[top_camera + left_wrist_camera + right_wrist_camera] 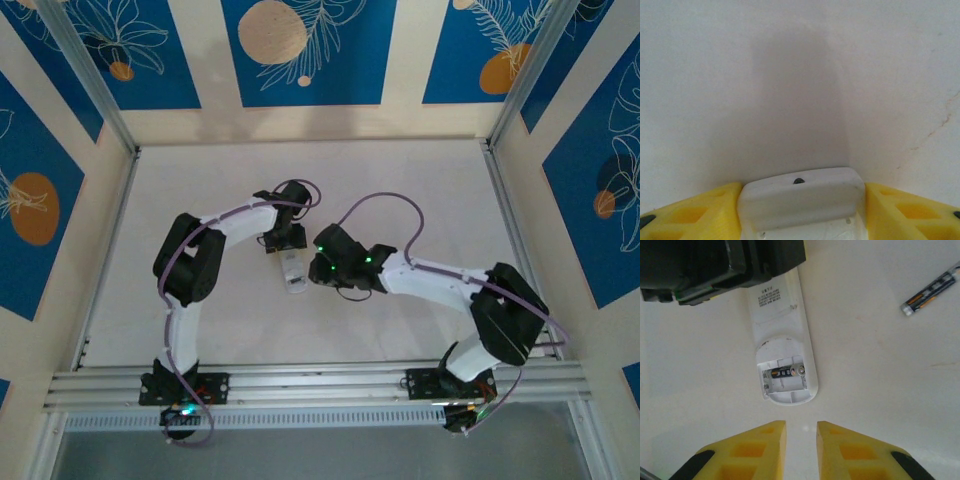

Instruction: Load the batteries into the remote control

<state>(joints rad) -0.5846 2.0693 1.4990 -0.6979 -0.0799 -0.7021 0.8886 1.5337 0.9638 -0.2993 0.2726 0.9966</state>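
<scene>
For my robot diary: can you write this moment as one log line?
left pincer: clamped on remote control | right pincer: empty, jaws narrowly apart | seated battery: in compartment | loose battery: on table

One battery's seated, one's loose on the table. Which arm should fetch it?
Right, probably: the right end effector is empty, the loose battery in its wrist view; the left end effector holds the remote control.

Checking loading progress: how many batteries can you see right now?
2. One small dark cylindrical battery sits in the white plastic remote's open compartment; the other battery lies loose on the white table, upper right.
</scene>
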